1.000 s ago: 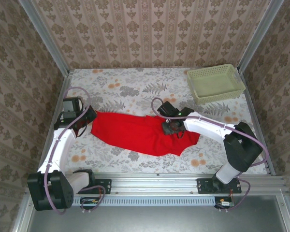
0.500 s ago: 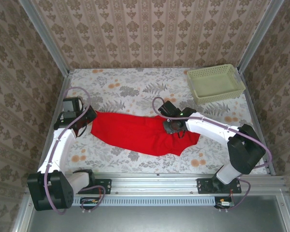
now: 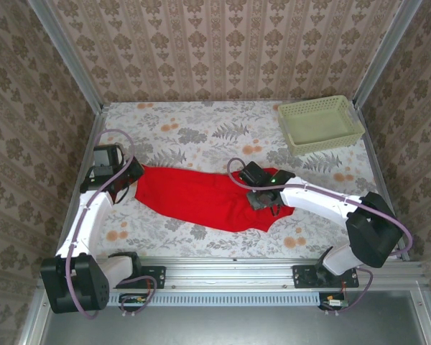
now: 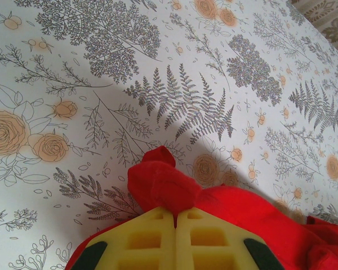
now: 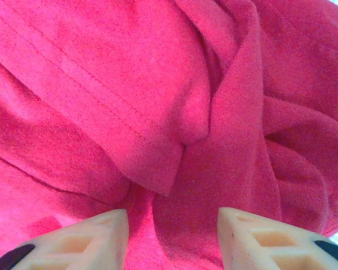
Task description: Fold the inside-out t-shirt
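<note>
pale green basket (image 3: pixel 327 144) far right corner | floral tablecloth (image 3: pixel 201 129) over table | patterned wallpaper (image 3: pixel 223 50) walls | metal rail (image 3: pixel 230 267) near edge

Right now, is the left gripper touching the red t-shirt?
Touching. In the left wrist view the left gripper, shut, pinches a bunch of the red t-shirt.

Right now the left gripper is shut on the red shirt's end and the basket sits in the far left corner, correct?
No: the top external view shows the basket in the far right corner. The left gripper is shut on the t-shirt.
</note>
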{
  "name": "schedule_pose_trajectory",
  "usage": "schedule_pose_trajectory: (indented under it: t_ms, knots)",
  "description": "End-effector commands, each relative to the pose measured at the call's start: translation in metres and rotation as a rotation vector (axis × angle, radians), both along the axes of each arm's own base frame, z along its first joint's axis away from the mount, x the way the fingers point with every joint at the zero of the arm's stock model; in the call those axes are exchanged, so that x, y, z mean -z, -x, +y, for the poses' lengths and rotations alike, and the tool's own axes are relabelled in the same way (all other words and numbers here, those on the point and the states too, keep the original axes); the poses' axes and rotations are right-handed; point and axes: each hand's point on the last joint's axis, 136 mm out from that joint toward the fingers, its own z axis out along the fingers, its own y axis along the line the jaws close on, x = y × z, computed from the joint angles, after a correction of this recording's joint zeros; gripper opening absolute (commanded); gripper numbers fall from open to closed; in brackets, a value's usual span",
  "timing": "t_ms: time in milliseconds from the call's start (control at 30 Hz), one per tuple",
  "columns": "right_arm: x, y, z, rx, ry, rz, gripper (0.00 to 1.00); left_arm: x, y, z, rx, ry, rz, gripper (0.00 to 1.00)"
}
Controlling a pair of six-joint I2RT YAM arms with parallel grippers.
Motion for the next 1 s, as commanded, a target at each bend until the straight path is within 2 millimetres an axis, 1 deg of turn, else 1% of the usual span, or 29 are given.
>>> schedule_pose_trajectory:
  t_ms: [0,167,233,333,467,567,633,800,900,967]
  knots:
    - [-0.003,-0.009,-0.008,-0.006,0.090,-0.086,0.51,-0.008,0.001,0.000,-0.002,0.012,-0.025,0.00]
    - [-0.013,-0.026,0.002,-0.035,0.117,-0.176,0.51,-0.009,0.002,0.000,0.000,0.012,-0.025,0.00]
    - [-0.013,-0.031,0.003,-0.043,0.138,-0.184,0.49,-0.009,0.002,0.000,0.000,0.013,-0.027,0.00]
    - [-0.010,-0.039,0.005,-0.056,0.181,-0.182,0.45,-0.010,0.003,0.000,0.000,0.008,-0.031,0.00]
    - [-0.019,-0.046,0.004,-0.070,0.214,-0.208,0.38,-0.010,0.004,0.000,0.001,0.006,-0.028,0.00]
    - [-0.026,-0.048,0.009,-0.080,0.190,-0.219,0.32,-0.011,0.004,0.000,0.001,0.005,-0.028,0.00]
    - [-0.026,-0.049,0.011,-0.083,0.188,-0.217,0.28,-0.011,0.003,0.001,0.000,0.006,-0.028,0.00]
    - [-0.016,-0.049,0.015,-0.089,0.181,-0.179,0.19,-0.011,0.003,0.000,0.002,0.012,-0.029,0.00]
    - [-0.014,-0.049,0.017,-0.085,0.172,-0.172,0.17,-0.011,0.003,-0.001,0.005,0.010,-0.028,0.00]
    - [-0.016,-0.049,0.018,-0.084,0.166,-0.173,0.13,-0.012,0.003,0.000,0.005,0.009,-0.030,0.00]
